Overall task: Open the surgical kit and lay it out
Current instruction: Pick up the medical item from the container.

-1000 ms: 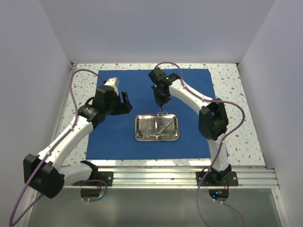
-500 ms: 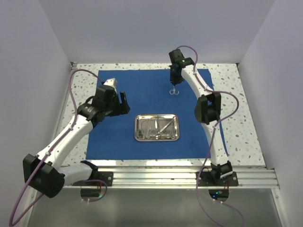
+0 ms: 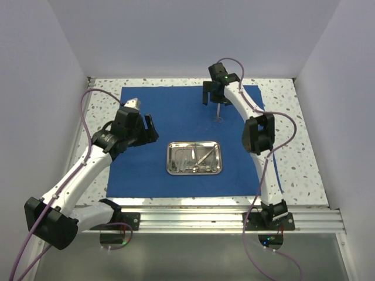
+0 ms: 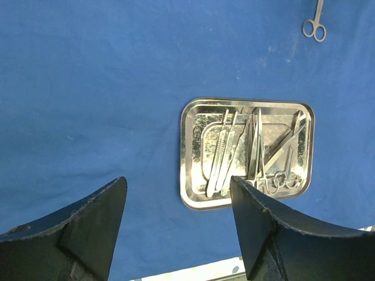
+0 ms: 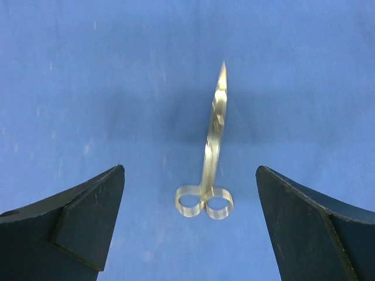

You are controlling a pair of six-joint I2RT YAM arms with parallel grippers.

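The royal-blue cloth (image 3: 146, 170) lies spread flat on the table. On its middle sits the steel tray (image 3: 169, 158), holding several slender silver instruments (image 3: 196, 157). My right gripper (image 3: 213, 99) is over the cloth's far part, open. Small silver scissors (image 5: 212, 146) show between its fingers, touching neither, over the cloth (image 5: 88, 70). They look blurred. In the top view the scissors (image 3: 219, 117) are just below that gripper. My left gripper (image 4: 179, 187) hangs open and empty above the cloth (image 4: 94, 88), left of the tray (image 4: 185, 152) and its instruments (image 4: 225, 155). The scissors (image 4: 314, 23) show at the top right.
Speckled tabletop (image 3: 287, 134) borders the cloth on the left, right and back. White walls close in three sides. A metal rail (image 3: 193, 219) with both arm bases runs along the near edge.
My right gripper carried the scissors from the tray to the far part of the cloth, then opened and let them go. The left arm shifted slightly.
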